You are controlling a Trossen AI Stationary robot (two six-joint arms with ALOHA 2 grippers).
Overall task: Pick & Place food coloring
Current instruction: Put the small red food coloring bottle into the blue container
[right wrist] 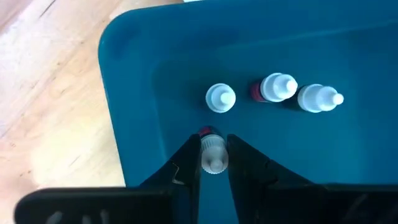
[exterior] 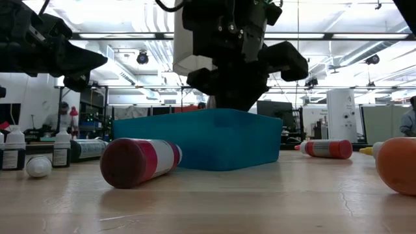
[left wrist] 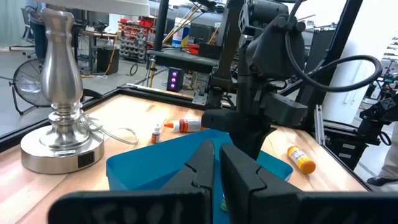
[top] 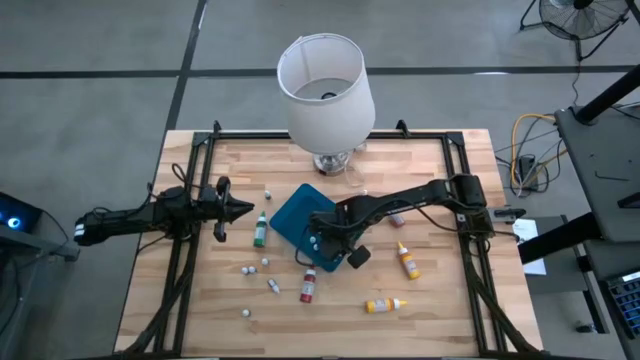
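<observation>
The right gripper point(right wrist: 213, 163) hangs over the teal tray point(top: 292, 213) near the middle of the surface point(top: 440, 300), its jaws closed on a small red bottle point(right wrist: 212, 151) with a pale cap, held inside the tray. Three more capped bottles point(right wrist: 277, 88) stand in the tray beside it. Other food coloring bottles lie on the wood: a green one point(top: 260, 230), a red one point(top: 308, 286), two orange ones point(top: 408, 261). The left gripper point(top: 236, 209) waits at the left, jaws together, empty
</observation>
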